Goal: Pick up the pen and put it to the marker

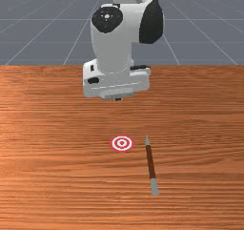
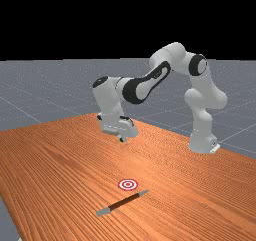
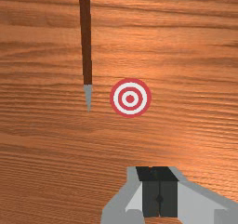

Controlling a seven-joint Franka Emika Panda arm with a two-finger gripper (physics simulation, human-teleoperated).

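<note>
My gripper (image 1: 118, 99) hangs above the table, behind the marker in the front view; in the far view the gripper (image 2: 122, 139) is well up off the wood. In the wrist view the black pads of the gripper (image 3: 159, 193) meet, with nothing between them. The pen (image 1: 150, 162), brown with a grey pointed tip and a grey butt end, lies flat on the table, at the front view's right of the red-and-white ringed marker (image 1: 122, 143). Its tip is the end nearer the marker. The wrist view has the pen (image 3: 86, 42) and the marker (image 3: 130, 98) apart from each other.
The orange-brown table (image 1: 52, 176) lies under everything. In the far view, the arm's base (image 2: 202, 142) stands on it at the right, and the table's left edge runs down toward the bottom.
</note>
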